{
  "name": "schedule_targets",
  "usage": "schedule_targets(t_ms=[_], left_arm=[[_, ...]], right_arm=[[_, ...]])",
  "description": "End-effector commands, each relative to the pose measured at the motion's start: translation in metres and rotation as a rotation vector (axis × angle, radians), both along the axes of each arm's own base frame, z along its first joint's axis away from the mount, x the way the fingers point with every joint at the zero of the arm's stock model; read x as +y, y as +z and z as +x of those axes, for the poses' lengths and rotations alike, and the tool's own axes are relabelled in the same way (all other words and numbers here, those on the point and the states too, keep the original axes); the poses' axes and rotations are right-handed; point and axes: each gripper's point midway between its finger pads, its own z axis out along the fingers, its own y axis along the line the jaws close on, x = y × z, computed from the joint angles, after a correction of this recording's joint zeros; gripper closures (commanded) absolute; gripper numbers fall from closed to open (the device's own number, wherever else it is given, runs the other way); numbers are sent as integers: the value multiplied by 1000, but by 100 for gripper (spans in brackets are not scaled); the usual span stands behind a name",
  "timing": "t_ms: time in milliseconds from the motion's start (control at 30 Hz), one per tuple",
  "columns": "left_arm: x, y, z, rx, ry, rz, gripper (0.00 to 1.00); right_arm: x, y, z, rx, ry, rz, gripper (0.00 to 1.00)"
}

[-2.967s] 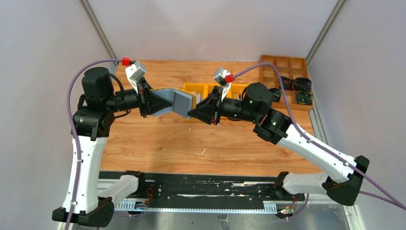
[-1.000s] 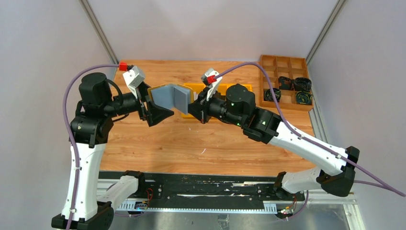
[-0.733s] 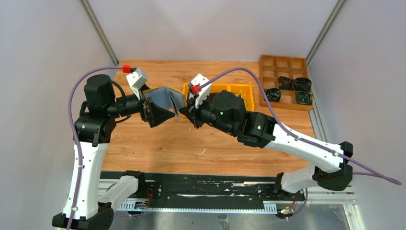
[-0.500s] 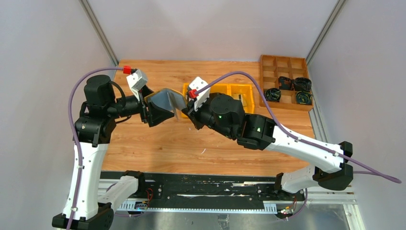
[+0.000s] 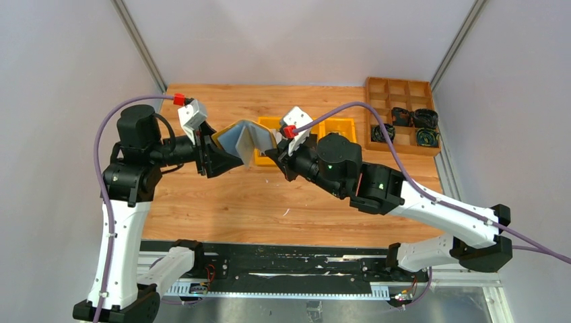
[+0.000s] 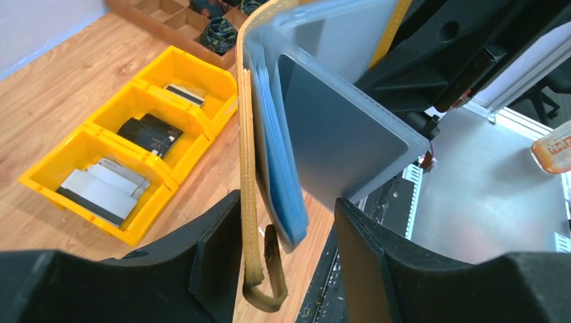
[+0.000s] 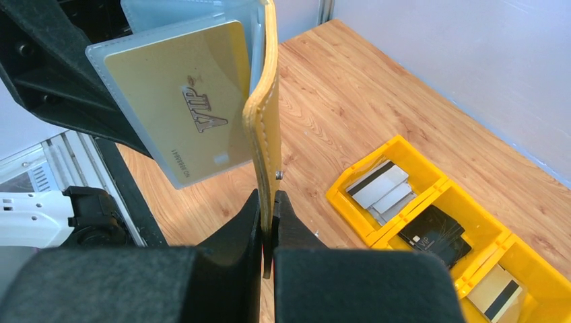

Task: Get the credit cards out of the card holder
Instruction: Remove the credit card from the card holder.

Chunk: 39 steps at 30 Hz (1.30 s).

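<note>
The card holder (image 5: 246,138) hangs open in mid-air between the two arms, with a mustard-yellow cover (image 7: 264,134) and several sleeves fanned out. My right gripper (image 7: 268,222) is shut on the lower edge of the yellow cover. A gold VIP credit card (image 7: 182,111) sits in a clear sleeve to the left of that cover. My left gripper (image 6: 286,269) is open. The cover's strap (image 6: 259,269) and blue-edged sleeves (image 6: 279,182) hang between its fingers, and a grey sleeve (image 6: 343,141) spreads to the right. In the top view the left gripper (image 5: 225,158) is at the left end of the holder.
A row of yellow bins (image 5: 323,128) sits behind the holder. They hold grey cards (image 7: 380,185), black cards (image 7: 431,235) and more cards (image 7: 495,289). A brown wooden divided tray (image 5: 402,114) with black items stands at the back right.
The right arm swung the holder left, then back to the right. The holder now stands more folded and tilted at the left gripper, which stayed near the same spot.
</note>
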Motion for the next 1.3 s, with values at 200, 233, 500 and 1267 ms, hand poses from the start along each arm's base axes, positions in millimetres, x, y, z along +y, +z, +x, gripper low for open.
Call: schedule_targets(t_ms=[200, 233, 500, 1267], left_arm=[[-4, 16, -20, -73, -83, -10, 60], [-3, 17, -20, -78, -84, -8, 61], [-7, 21, -35, -78, -147, -32, 61], [-1, 15, -9, -8, -27, -1, 71]], right_arm=[[-11, 23, -9, -43, 34, 100, 100], [-12, 25, -10, -42, 43, 107, 100], [-15, 26, -11, -32, 61, 118, 100], [-7, 26, -27, 44, 225, 142, 100]])
